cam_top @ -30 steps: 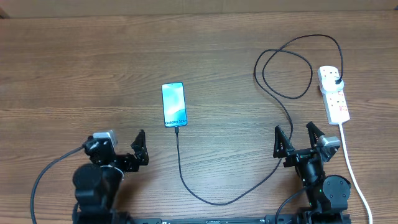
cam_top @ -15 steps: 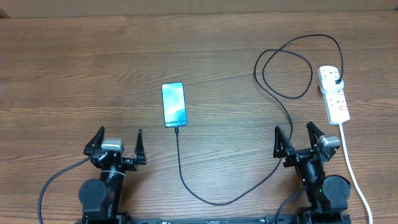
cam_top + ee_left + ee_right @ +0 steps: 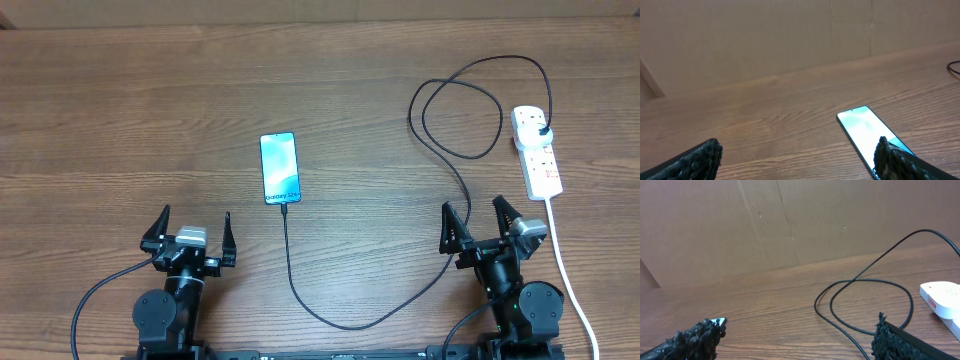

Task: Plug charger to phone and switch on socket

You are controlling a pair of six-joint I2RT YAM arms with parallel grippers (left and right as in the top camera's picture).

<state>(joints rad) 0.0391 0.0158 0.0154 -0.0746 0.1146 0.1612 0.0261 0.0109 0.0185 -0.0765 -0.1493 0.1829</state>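
I log left gripper [image 3: 195, 215] and right gripper [image 3: 472, 205], lower frame, both gaping wide, empty. The socket [image 3: 536, 152], upper right, carries the charger [image 3: 287, 250] plug. The phone [image 3: 281, 168], centre, is lit, connector apparently seated. Whether the socket is switched on, I cannot read.

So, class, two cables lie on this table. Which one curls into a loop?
The thin black charger cable: it loops beside the white power strip, then runs to the phone. The thick white cord runs nearly straight.
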